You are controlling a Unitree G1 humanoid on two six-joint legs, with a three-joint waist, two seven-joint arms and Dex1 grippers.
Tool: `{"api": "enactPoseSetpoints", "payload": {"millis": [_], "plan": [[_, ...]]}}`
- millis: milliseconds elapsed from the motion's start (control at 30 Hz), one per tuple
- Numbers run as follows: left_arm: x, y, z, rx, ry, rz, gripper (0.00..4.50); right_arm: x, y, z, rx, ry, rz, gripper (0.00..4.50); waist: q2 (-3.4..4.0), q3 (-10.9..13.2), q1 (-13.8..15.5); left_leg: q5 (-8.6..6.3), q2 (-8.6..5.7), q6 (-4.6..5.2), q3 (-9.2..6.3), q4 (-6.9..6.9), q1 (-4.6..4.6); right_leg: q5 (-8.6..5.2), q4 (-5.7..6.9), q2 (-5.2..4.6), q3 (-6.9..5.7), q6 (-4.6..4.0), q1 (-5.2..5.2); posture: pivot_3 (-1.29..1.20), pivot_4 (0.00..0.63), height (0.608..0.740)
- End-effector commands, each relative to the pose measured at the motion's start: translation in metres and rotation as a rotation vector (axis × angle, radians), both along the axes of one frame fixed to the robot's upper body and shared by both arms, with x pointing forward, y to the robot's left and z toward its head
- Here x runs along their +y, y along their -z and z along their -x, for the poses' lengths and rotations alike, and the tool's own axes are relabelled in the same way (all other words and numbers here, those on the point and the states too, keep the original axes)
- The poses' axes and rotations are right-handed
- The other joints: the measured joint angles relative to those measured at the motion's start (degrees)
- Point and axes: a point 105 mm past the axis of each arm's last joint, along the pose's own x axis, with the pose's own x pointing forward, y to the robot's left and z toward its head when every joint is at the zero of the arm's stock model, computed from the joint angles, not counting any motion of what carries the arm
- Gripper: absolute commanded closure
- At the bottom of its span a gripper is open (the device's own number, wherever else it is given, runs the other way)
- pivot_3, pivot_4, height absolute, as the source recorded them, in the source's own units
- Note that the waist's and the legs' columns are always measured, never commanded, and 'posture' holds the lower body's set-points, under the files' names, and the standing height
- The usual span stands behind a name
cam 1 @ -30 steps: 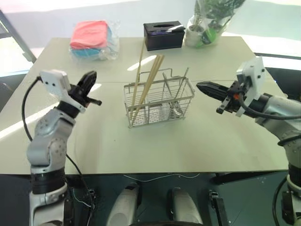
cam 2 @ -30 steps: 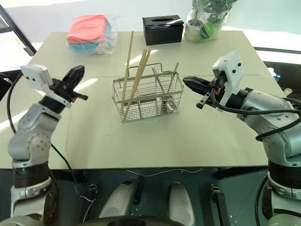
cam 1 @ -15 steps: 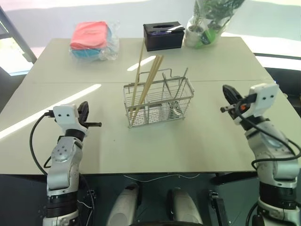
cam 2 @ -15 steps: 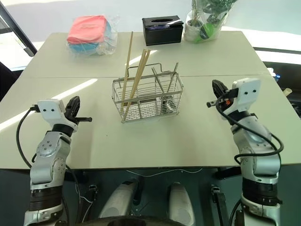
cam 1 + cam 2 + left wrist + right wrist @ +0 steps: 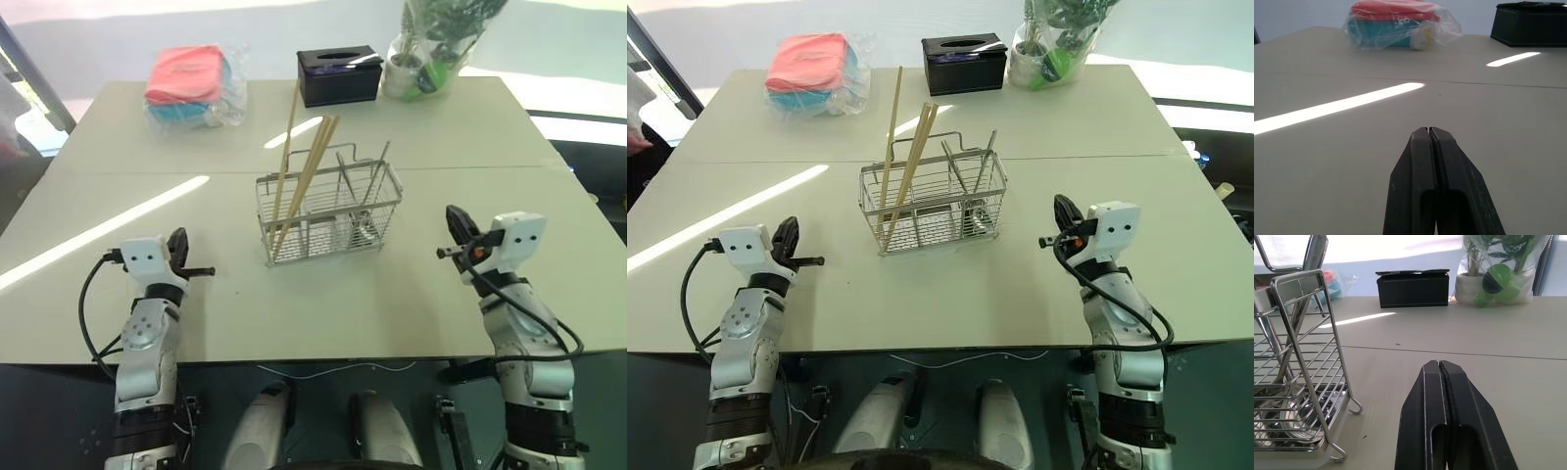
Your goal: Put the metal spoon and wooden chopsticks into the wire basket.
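Left eye view: wire-mesh basket (image 5: 329,215) holds tan chopsticks (image 5: 299,181), shiny spoon (image 5: 371,186) (both end effectors closed, empty).

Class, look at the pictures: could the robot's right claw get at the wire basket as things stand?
Probably yes. The right claw, shut and empty, sits beside the wire basket with only bare table between them; nothing blocks the way.

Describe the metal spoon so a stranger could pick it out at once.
Start at the wire basket in the middle of the table. The metal spoon stands in its right end, handle up. It is silver and shorter than the tan wooden chopsticks leaning at the left end.
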Motion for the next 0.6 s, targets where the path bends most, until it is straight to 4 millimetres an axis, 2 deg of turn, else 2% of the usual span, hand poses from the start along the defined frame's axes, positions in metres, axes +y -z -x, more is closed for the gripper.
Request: {"api": "enactPoseSetpoints", "payload": {"millis": [33, 367, 600], "plan": [[0.0064, -0.0081, 0.0028, -0.04, -0.021, -0.022, 4.47, -0.0003, -0.0112, 0.0002, -0.052, -0.001, 0.01, 4.5, 0.01, 0.0, 0.0, 0.0, 0.0, 0.0, 0.0, 0.0, 0.0, 0.0, 0.0, 0.0, 0.0, 0.0, 0.0, 0.0, 0.15, 0.74], [0.0034, -0.0076, 0.0106, -0.053, -0.012, -0.013, 4.47, 0.001, -0.0088, 0.0006, -0.039, -0.017, 0.01, 4.5, 0.01, 0.0, 0.0, 0.0, 0.0, -0.01, -0.01, 0.0, 0.01, 0.0, 0.0, 0.0, 0.0, 0.0, 0.0, 0.0, 0.15, 0.74], [0.0025, -0.0125, 0.008, -0.074, -0.004, -0.003, 4.47, -0.0005, -0.0099, -0.0006, -0.041, -0.021, 0.004, 4.5, 0.01, 0.0, 0.0, -0.03, 0.0, -0.05, -0.01, 0.0, 0.01, -0.01, 0.0, 0.0, 0.0, -0.01, 0.01, 0.0, 0.15, 0.74]]}}
